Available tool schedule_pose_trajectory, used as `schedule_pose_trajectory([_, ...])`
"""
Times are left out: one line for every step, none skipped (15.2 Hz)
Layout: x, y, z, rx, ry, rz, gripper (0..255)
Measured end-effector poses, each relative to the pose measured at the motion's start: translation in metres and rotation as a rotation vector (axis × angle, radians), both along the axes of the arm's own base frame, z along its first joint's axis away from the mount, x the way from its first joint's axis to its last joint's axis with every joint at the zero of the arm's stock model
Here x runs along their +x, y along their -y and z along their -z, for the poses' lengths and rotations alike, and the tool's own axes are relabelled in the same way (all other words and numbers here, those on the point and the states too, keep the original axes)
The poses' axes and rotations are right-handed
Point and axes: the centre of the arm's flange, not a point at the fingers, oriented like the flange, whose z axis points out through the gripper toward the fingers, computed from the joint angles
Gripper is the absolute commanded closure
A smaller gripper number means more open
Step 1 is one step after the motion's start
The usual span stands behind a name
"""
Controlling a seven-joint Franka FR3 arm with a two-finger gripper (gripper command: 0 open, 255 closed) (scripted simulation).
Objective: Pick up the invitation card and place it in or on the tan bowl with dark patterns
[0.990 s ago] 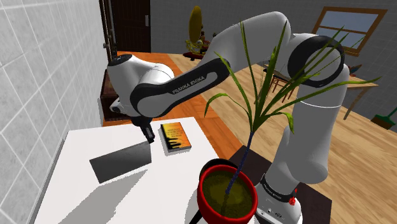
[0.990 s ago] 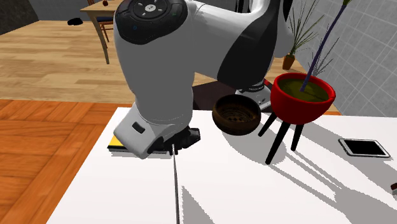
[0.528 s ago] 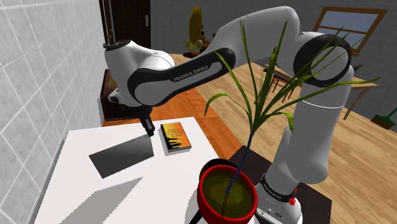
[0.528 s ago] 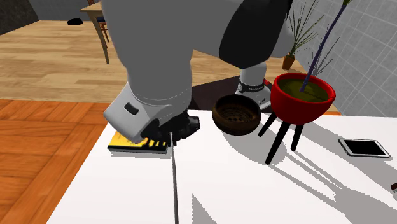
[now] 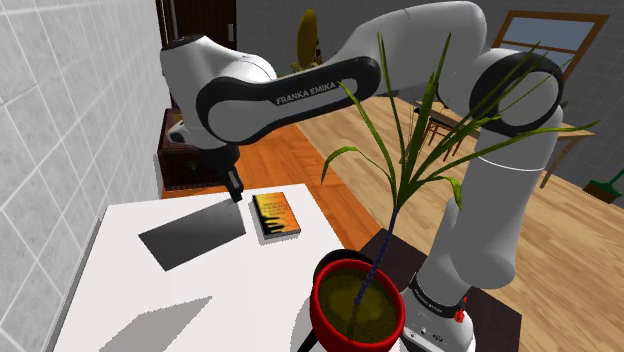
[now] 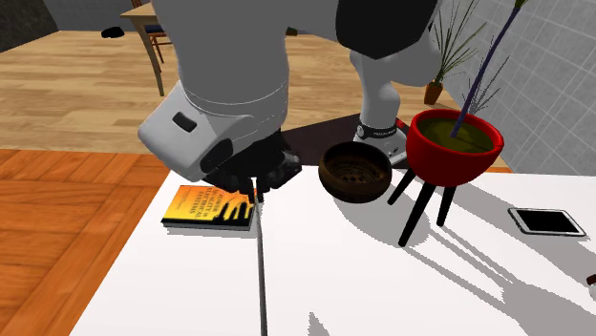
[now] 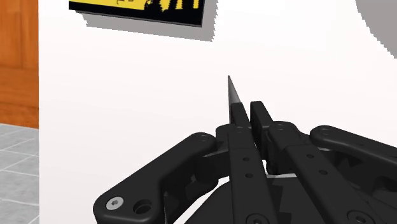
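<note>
Shoulder view: fingers (image 5: 235,187) pinched narrow on one corner of the dark grey invitation card (image 5: 195,235), which hangs below them over the white counter (image 5: 270,290)
Wrist view: invitation card edge-on, clamped between fingers
Bowl (image 6: 355,172): brown, on counter, well apart from fingers, beside red plant pot (image 6: 456,143)
Book (image 6: 210,205): yellow-orange, flat, just beside fingers

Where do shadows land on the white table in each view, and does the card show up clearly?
Shoulder view: a hard-edged grey shadow lies on the table, apart from the dark grey card. Second exterior view: the card is edge-on, a thin line. Wrist view: a jagged shadow edges the book.
</note>
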Motion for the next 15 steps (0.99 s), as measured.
schedule_pose_trajectory([0.0,0.0,-0.005,0.0,0.0,0.0,255])
schedule_pose_trajectory([0.001,0.0,-0.01,0.0,0.0,0.0,255])
schedule_pose_trajectory([0.0,0.0,-0.016,0.0,0.0,0.0,255])
schedule_pose_trajectory([0.0,-0.001,-0.021,0.0,0.0,0.0,255])
schedule_pose_trajectory([0.0,-0.001,-0.026,0.0,0.0,0.0,255])
schedule_pose_trajectory([0.001,-0.001,-0.032,0.0,0.0,0.0,255])
schedule_pose_trajectory([0.001,0.0,-0.036,0.0,0.0,0.0,255])
schedule_pose_trajectory([0.001,-0.001,-0.042,0.0,0.0,0.0,255])
schedule_pose_trajectory([0.002,-0.001,-0.048,0.0,0.0,0.0,255])
schedule_pose_trajectory([0.002,-0.001,-0.052,0.0,0.0,0.0,255])
schedule_pose_trajectory([0.002,-0.001,-0.057,0.0,0.0,0.0,255])
schedule_pose_trajectory([0.002,0.0,-0.063,0.0,0.0,0.0,255])
schedule_pose_trajectory([0.001,0.001,-0.068,0.0,0.0,0.0,255])
schedule_pose_trajectory([0.002,0.001,-0.072,0.0,0.0,0.0,255])
schedule_pose_trajectory([-0.003,0.005,-0.075,0.0,-0.001,0.0,255])
